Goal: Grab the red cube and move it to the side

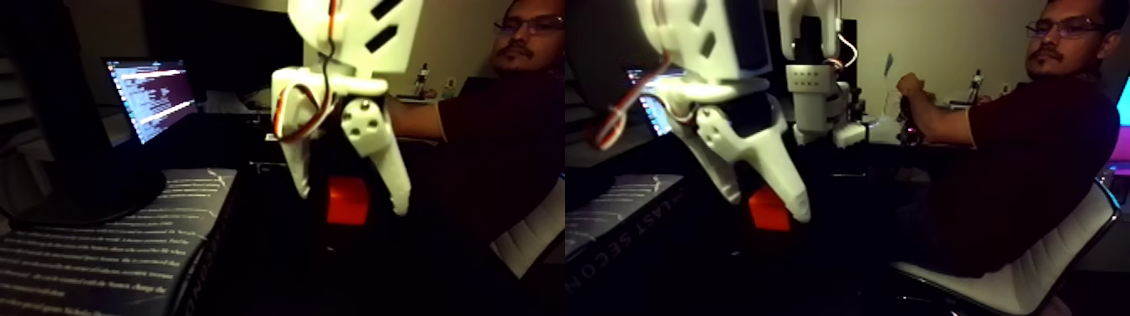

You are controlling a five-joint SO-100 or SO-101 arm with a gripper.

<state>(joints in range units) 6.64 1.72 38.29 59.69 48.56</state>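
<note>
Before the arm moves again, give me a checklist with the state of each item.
1. Red cube sits between the fingers of the gripper: ok.
2. Jaws spread wider than the cube: ok, gaps show on both sides.
3. Fingers touching the cube: cannot tell.
4. Cube resting on the table or lifted: cannot tell, the surface is too dark.
5. Book clear of the gripper: ok, it lies off to the left.
6. Person seated close behind: not ok.

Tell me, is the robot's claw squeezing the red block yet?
No, the white claw is spread open, its two fingers standing on either side of the red block with dark gaps between them and it.
</note>
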